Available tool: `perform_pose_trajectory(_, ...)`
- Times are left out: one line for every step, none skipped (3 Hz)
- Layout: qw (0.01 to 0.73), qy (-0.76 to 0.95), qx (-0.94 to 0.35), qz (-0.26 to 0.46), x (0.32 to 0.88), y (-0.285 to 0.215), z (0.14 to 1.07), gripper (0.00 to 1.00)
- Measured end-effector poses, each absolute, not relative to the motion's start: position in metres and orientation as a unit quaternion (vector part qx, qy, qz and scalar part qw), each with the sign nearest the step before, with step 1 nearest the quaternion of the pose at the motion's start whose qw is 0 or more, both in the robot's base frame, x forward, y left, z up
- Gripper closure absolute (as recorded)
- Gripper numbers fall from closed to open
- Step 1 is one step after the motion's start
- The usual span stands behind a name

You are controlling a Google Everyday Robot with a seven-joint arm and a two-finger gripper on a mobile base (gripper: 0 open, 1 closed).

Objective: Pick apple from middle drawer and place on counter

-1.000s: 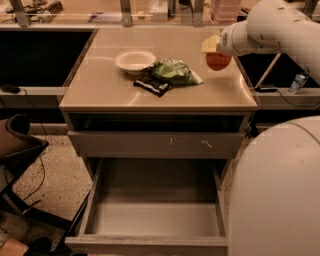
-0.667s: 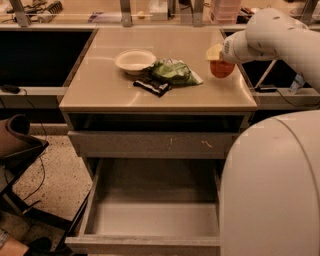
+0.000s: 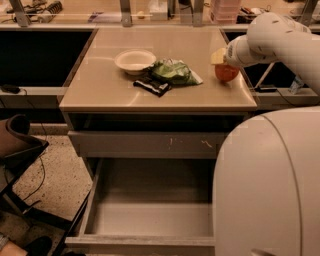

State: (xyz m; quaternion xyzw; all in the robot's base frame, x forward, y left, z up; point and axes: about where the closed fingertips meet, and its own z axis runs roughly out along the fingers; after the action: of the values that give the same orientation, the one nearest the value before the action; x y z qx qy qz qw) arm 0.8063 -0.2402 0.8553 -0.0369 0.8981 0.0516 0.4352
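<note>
The apple [image 3: 226, 73] is red-orange and sits low at the right edge of the tan counter [image 3: 125, 95], touching or just above its surface. My gripper [image 3: 220, 59] is right above it on the end of the white arm and is opening to release the apple. The middle drawer [image 3: 150, 215] is pulled wide open below, and its grey floor is bare.
A white bowl [image 3: 135, 60], a green bag [image 3: 173, 71] and a dark packet [image 3: 152, 86] lie mid-counter. A shallower drawer with white scratches [image 3: 150, 143] is slightly open above. My white body [image 3: 270, 185] fills the right foreground. A cluttered bench [image 3: 125, 10] stands behind and a chair [image 3: 15, 145] at left.
The gripper has lowered the apple and shifted it slightly right, from above the counter's right edge down to the counter surface.
</note>
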Motion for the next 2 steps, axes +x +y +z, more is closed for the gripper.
perform_pose_trajectory(0.435, 0.898, -0.037, 0.052, 0.8063, -0.2402, 0.8553, 0.58)
perform_pose_trajectory(0.435, 0.898, -0.037, 0.052, 0.8064, -0.2402, 0.8552, 0.35)
